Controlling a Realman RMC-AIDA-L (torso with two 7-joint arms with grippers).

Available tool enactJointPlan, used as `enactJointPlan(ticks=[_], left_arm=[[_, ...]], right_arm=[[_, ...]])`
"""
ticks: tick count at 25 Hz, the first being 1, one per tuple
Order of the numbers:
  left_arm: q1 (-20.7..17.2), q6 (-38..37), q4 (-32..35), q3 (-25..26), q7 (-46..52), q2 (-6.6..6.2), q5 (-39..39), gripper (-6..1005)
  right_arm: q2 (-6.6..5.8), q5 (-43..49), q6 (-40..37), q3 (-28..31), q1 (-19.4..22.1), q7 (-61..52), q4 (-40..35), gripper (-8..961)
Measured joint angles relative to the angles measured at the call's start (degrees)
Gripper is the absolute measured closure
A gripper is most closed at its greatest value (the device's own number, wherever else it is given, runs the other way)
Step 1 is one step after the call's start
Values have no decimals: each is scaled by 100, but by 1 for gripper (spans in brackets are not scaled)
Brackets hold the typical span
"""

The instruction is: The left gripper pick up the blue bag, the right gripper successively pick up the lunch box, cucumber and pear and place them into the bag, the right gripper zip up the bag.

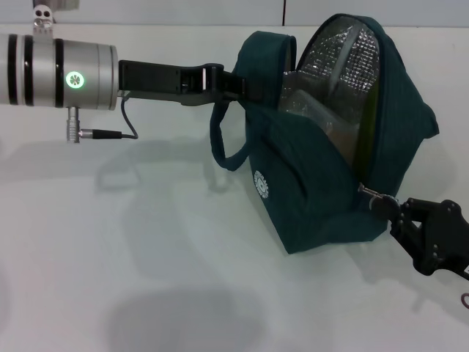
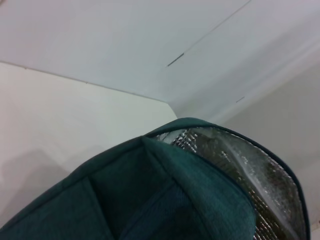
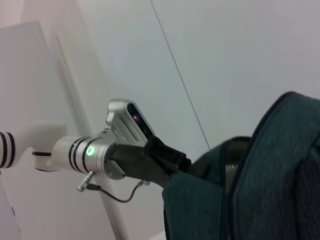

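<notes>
The blue bag (image 1: 322, 183) stands on the white table, its top unzipped and the silver lining (image 1: 344, 51) showing. A pale lunch box (image 1: 308, 103) lies inside; the cucumber and pear are hidden. My left gripper (image 1: 240, 84) reaches in from the left and is shut on the bag's upper left edge, by the handle loop (image 1: 223, 150). My right gripper (image 1: 386, 207) is low at the bag's right end, shut on the metal zipper pull (image 1: 368, 194). The left wrist view shows the bag (image 2: 165, 200) close up. The right wrist view shows the bag (image 3: 280, 175) and the left gripper (image 3: 175, 161).
The white table (image 1: 146, 242) runs out to the left and front of the bag. A white wall (image 1: 183, 11) stands behind. The left arm's silver wrist (image 1: 66, 73) with its cable hangs above the table's left part.
</notes>
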State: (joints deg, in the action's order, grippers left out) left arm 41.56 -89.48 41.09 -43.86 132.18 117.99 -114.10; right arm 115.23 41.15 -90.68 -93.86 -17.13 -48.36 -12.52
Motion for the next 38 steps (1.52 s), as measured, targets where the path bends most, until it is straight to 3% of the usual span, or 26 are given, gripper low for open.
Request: enactJointPlan(ticks=[38], left_arm=[[-96,9,4,-1,-104,13,113,958]], right_arm=[[18,-112,-217,11,-80,-85,-103,921]])
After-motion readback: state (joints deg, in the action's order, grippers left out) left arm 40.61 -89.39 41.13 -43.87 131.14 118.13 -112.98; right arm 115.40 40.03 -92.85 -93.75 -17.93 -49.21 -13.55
